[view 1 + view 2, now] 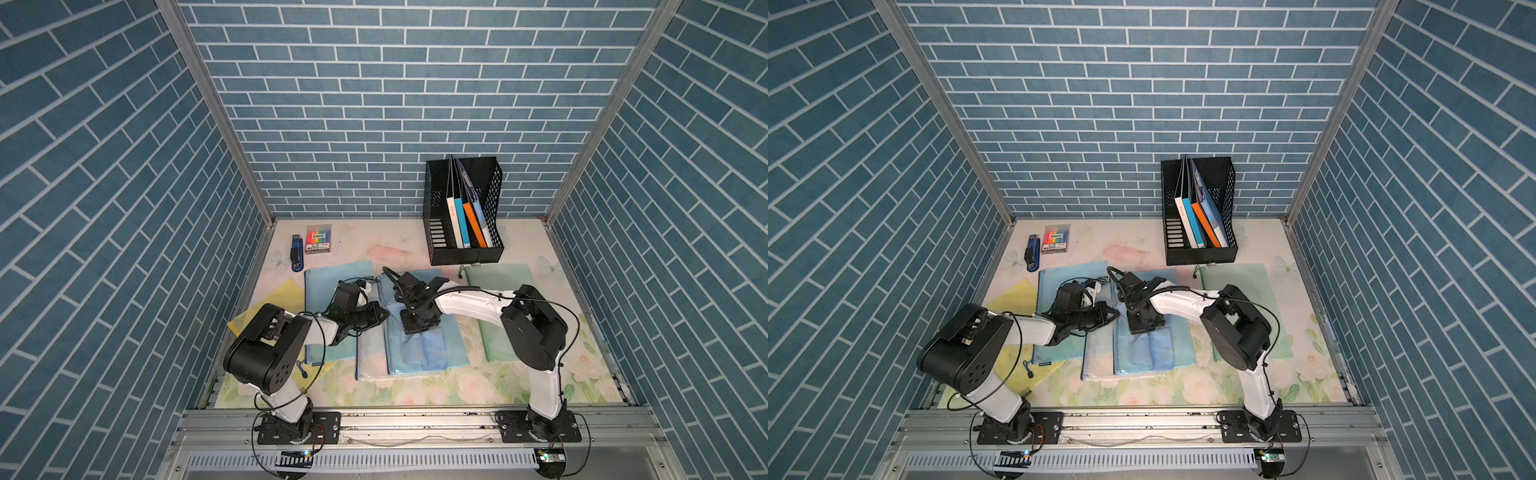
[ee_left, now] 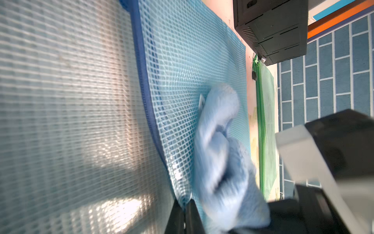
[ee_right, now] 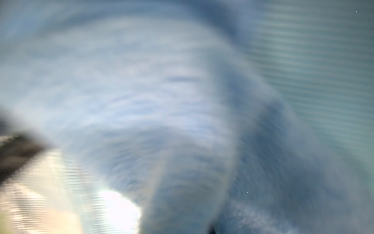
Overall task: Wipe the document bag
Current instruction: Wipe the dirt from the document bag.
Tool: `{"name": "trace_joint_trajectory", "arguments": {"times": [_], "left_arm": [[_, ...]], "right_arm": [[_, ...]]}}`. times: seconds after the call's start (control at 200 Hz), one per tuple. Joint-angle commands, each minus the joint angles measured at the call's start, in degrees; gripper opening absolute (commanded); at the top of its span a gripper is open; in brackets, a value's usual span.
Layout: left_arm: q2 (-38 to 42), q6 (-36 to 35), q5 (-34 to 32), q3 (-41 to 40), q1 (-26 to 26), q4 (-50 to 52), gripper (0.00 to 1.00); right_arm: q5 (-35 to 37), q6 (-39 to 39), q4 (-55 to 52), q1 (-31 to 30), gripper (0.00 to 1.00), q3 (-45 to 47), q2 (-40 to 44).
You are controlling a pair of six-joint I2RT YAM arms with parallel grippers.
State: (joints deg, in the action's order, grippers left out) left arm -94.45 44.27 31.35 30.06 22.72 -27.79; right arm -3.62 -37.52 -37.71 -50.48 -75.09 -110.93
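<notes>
Flat on the table (image 1: 365,249), overlapping a clear pouch (image 1: 371,357): document bag (image 1: 453,345), light, floppy, slick mesh. Right hand (image 1: 417,323) clamped on soft blue cloth (image 1: 415,351) atop it; left hand (image 1: 380,313) closed at its edge, likely best spot for pinning.

Five document bags (image 1: 455,351), one cloth (image 1: 415,349), one stapler (image 1: 296,257), one marker pack (image 1: 319,240), one file rack (image 1: 465,255), two arms (image 1: 469,305)

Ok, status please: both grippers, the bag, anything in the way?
Left gripper shut, seems to pinch an edge of the blue bag. Right gripper shut on the cloth, pressed on that bag. Nothing else on it; clear bag partly underneath.
</notes>
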Motion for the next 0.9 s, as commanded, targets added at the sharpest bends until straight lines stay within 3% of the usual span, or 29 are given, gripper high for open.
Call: {"name": "trace_joint_trajectory", "arguments": {"times": [0.0, 0.14, 0.235, 0.645, 0.76, 0.895], "left_arm": [[0.9, -0.6, 0.0, -0.4, -1.1, -0.9, 0.0], [1.0, -0.2, -0.1, -0.6, -1.2, -1.5, 0.0], [0.8, 0.3, -0.1, -0.6, -1.2, -2.3, 0.0], [0.6, 2.8, -0.3, -2.3, -1.2, -5.0, 0.0], [0.6, 2.8, -0.1, -2.4, -1.2, -5.1, 0.0], [0.7, 2.5, -0.1, -2.9, -1.2, -5.2, 0.0]], "right_arm": [[4.5, -1.4, -3.7, 4.9, 0.0, 5.6, 5.8], [8.0, 0.3, -7.1, 6.6, 0.0, 7.0, 7.7], [6.5, -0.2, -6.3, 6.1, 0.0, 6.1, 6.4], [-1.2, 1.6, -5.0, -10.4, 0.0, -12.9, -8.2], [-0.5, 0.5, -5.3, -9.9, 0.0, -10.2, -7.3], [1.6, -2.6, -2.7, -6.7, 0.0, -0.2, -0.6]]}}
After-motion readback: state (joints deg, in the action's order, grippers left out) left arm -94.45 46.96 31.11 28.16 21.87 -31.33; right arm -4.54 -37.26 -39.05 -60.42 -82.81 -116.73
